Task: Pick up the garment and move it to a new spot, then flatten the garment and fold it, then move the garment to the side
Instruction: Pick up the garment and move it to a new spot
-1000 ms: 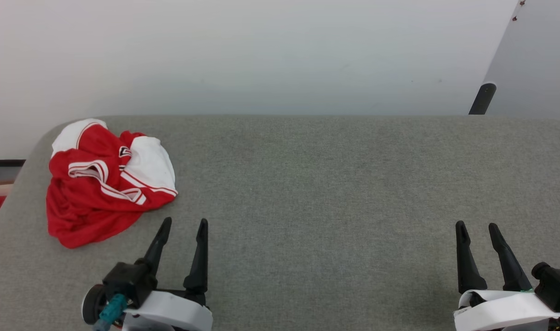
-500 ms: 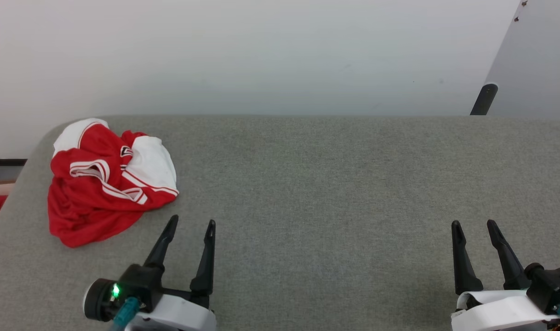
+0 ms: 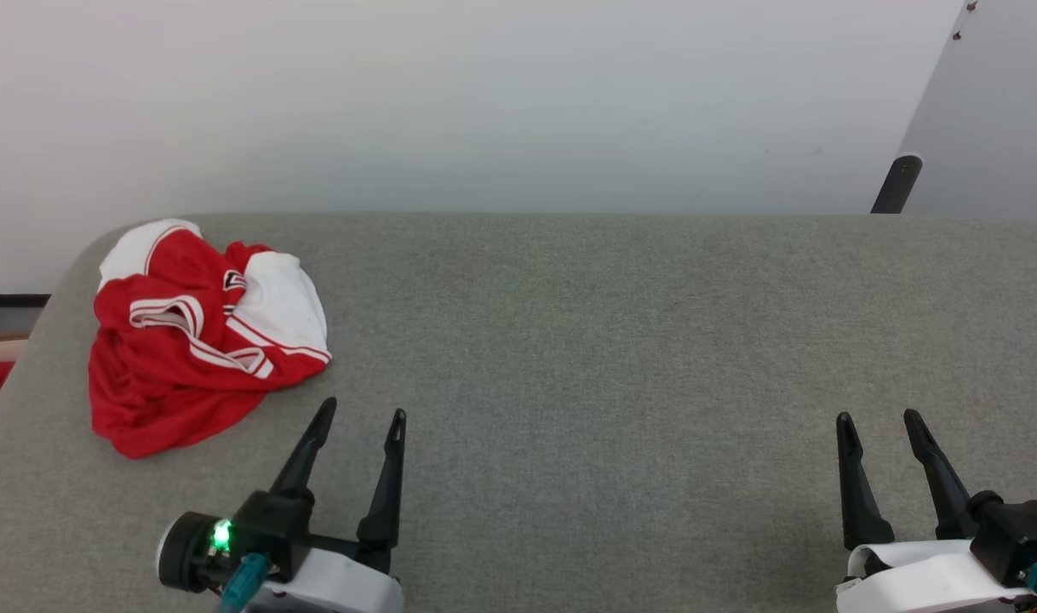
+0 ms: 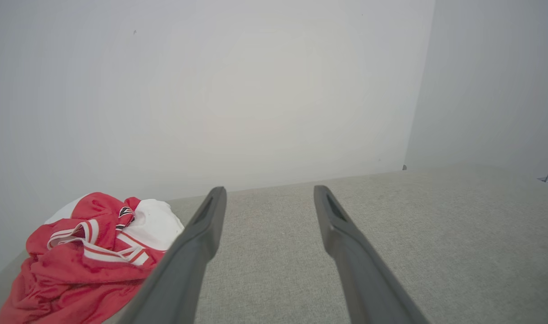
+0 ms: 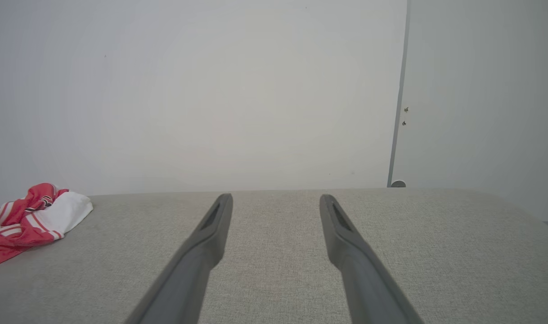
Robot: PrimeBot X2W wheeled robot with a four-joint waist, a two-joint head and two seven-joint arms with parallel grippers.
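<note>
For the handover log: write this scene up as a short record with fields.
table: grey fabric top
jersey: crumpled heap at the table's far left corner
left gripper: open, empty, near the jersey but apart from it
right gripper: open, empty, over bare table on the right
task stage: jersey not yet picked up
</note>
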